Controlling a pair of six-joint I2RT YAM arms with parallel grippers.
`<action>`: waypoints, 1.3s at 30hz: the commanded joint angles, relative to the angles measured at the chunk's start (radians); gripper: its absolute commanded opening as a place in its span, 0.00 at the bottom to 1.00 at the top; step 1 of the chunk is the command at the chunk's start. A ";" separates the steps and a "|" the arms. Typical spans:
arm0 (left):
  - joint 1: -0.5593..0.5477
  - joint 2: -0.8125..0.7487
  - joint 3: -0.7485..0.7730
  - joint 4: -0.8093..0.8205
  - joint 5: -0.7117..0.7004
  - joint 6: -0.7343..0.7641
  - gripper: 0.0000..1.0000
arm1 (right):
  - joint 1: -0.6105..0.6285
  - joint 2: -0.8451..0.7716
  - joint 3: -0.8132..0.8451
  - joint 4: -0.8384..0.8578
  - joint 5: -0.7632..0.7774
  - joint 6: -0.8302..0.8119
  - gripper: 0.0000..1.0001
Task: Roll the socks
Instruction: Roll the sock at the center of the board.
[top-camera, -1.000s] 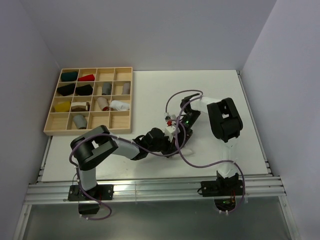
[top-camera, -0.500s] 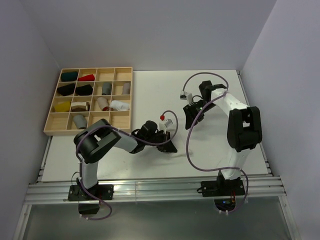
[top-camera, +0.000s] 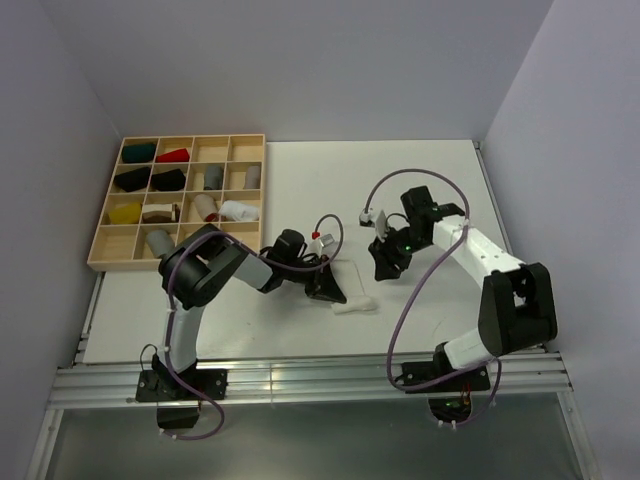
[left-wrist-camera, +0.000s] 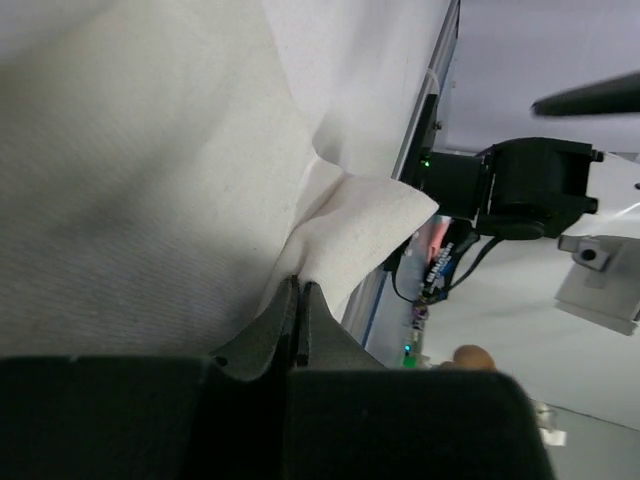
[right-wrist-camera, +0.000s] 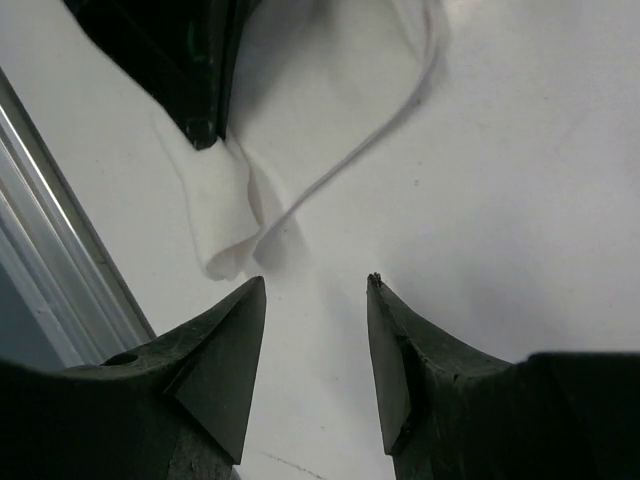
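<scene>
White sock (top-camera: 358, 303) lies on the table (top-camera: 450, 180) a little right of centre, near the front edge, crumpled, with one end lifted off the surface.

Left side: a wooden divided tray (top-camera: 130, 264) sits at the far left of the table. Several of its compartments hold small cloth bundles in green, red, black, yellow, grey and white; others are bare.

Centre: the left arm reaches across to the right, low over the table. The left gripper (top-camera: 328, 288) is on the near-left edge of the white sock. In the left wrist view the left gripper (left-wrist-camera: 299, 290) has its jaws pressed fully together, with a fold of the white sock (left-wrist-camera: 150, 180) pinched at the tips and the fabric drawn up into a peak there.

Right of centre: the right gripper (top-camera: 384, 270) stands just beside the sock's right side, apart from it. In the right wrist view the right gripper (right-wrist-camera: 315, 300) has its jaws spread well apart, with only bare table between them and nothing held. The white sock (right-wrist-camera: 225, 220) lies just beyond the fingertips, folded over on itself, its thin edge curling away toward the top of that view. The left gripper's dark finger (right-wrist-camera: 195, 60) sits on the fabric at the upper left of that view.
</scene>
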 joint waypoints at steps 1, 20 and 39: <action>0.027 0.053 0.000 -0.153 0.003 -0.007 0.00 | 0.049 -0.091 -0.080 0.116 0.033 -0.074 0.54; 0.068 0.084 0.105 -0.362 0.035 0.053 0.00 | 0.401 -0.214 -0.298 0.320 0.191 -0.097 0.60; 0.067 0.082 0.114 -0.367 0.063 0.061 0.00 | 0.546 -0.122 -0.349 0.459 0.328 -0.062 0.54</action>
